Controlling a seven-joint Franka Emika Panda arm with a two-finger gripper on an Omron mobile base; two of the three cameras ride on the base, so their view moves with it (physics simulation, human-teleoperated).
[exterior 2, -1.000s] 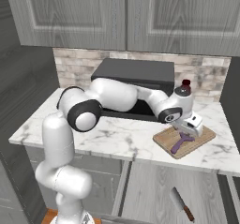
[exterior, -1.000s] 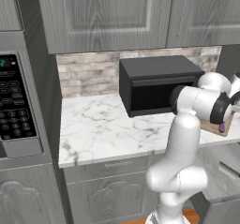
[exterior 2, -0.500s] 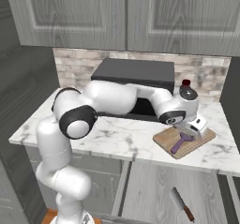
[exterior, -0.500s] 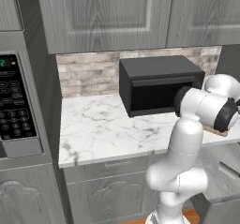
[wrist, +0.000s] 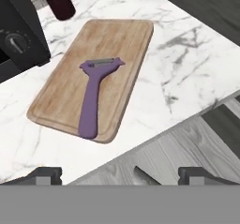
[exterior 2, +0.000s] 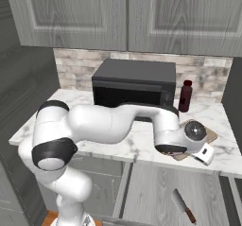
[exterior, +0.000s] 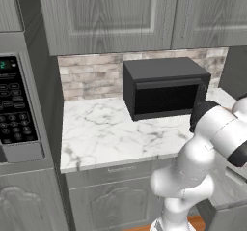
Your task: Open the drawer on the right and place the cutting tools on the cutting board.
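**Purple tool lies on the board, pincer open above it**

Your pincer (wrist: 120,174) hangs over the front edge of the marble counter (wrist: 187,63) with its two dark finger tips spread wide apart and nothing between them. In the hand view, the cutting board (wrist: 124,35) lies just ahead of the tips, flat on the counter, a light-brown rectangle with rounded corners set at a slant. The purple T-shaped tool (wrist: 91,96) rests on the board, apart from the pincer. Its cross-piece head points away from the tips and its handle runs back toward them, the handle's end reaching close to the board's near edge.

Beyond the board, a dark red bottle (wrist: 58,0) stands on the counter. To the far left of the tips you see the corner of the black microwave (wrist: 18,35) with a round knob.

Below the pincer the drawer (exterior 2: 156,192) is pulled out, its pale grey inside in view. The knife (exterior 2: 183,205) lies in it, well apart from the pincer, with its silver blade pointing back toward the cabinet and its dark reddish-brown handle toward the drawer front. In the hand view a small sliver of something shows between the tips at the drawer's edge; you cannot tell what it is.

In the right base view the white arm bends across the counter front, and the hand (exterior 2: 189,137) covers most of the board.
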